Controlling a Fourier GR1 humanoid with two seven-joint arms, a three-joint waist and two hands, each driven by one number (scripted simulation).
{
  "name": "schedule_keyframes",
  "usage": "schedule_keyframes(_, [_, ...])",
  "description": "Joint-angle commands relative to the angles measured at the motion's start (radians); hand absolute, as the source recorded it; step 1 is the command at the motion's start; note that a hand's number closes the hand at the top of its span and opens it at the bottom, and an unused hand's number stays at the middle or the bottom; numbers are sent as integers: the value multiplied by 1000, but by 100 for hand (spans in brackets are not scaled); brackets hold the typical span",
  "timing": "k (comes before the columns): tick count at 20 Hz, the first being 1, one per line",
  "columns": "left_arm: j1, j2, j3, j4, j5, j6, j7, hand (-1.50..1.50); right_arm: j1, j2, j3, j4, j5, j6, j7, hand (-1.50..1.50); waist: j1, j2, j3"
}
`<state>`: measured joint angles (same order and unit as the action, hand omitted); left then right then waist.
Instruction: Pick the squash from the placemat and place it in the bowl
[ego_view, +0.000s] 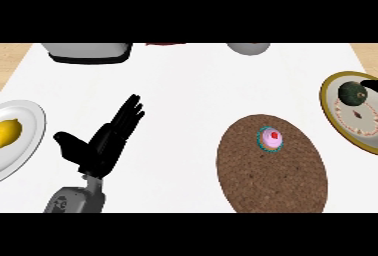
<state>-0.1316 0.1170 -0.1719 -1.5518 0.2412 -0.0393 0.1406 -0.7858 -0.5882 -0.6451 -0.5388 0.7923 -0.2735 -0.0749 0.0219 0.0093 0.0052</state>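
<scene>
Since the dark green squash (353, 93) lies inside the gold-rimmed bowl (325, 100) at the right side of the desk (192, 90), the task looks as good as done, and the remaining dangers are mostly of undoing it. The squash sits toward the bowl's far part, close to the view's edge, and a knock to the bowl could roll it or tip it out. The right robot hand shows only a black fingertip at the right edge, over the bowl and right beside the squash; a careless sweep from that side is the likeliest cause. The left robot hand (103, 142) rests at the left, fingers straight and apart, holding nothing, well away from the bowl. A second risk is mistaken identity: a pink cupcake (271, 138) stands on the brown placemat (273, 180), and a yellow fruit (7, 132) lies on the plate (29, 145) at the left; either might be grabbed wrongly.
</scene>
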Motion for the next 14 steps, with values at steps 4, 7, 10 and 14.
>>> schedule_keyframes(4, [15,-10,20,18,-1,19,-11,0,32,50,-185,-137,-304,68,-321,-150,-46,-17,-4])
schedule_keyframes(7, [76,-3,10,-13,-8,13,-20,0,130,95,-216,-258,-395,149,-389,-150,-56,-25,-6])
schedule_keyframes(10, [54,1,17,-30,-7,21,8,0,219,149,-224,-433,-467,240,-370,-150,-75,-32,-8])
schedule_keyframes(14, [43,-11,19,-38,-28,67,35,0,394,263,-242,-638,-556,338,-423,-150,-107,-38,-8])
